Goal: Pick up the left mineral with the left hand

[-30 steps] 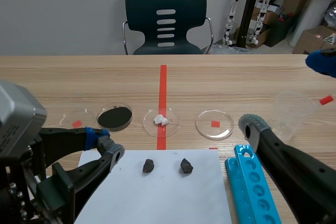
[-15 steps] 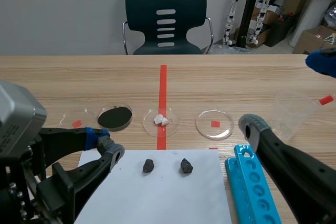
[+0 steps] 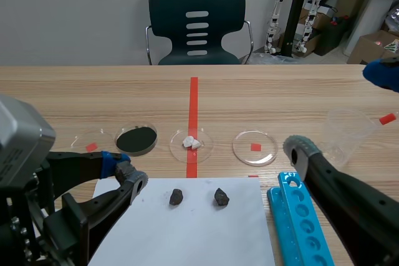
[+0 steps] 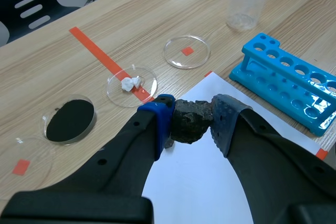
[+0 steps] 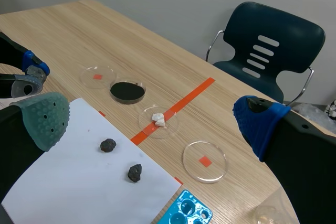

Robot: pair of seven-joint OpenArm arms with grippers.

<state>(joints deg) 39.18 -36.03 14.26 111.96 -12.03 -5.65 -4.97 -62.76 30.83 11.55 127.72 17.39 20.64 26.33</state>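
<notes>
— Where does the left mineral (image 3: 176,197) lie?
— In the left claw, above the table. It is apart from the minerals on the white paper (image 3: 187,235).
— Has the claw got it?
— Yes. Its fingers are closed on it, raised above the table at the paper's left corner. From the wrist, a dark lump shows in the gap, held between the pads. The right claw (image 5: 149,121) is spread wide.
</notes>
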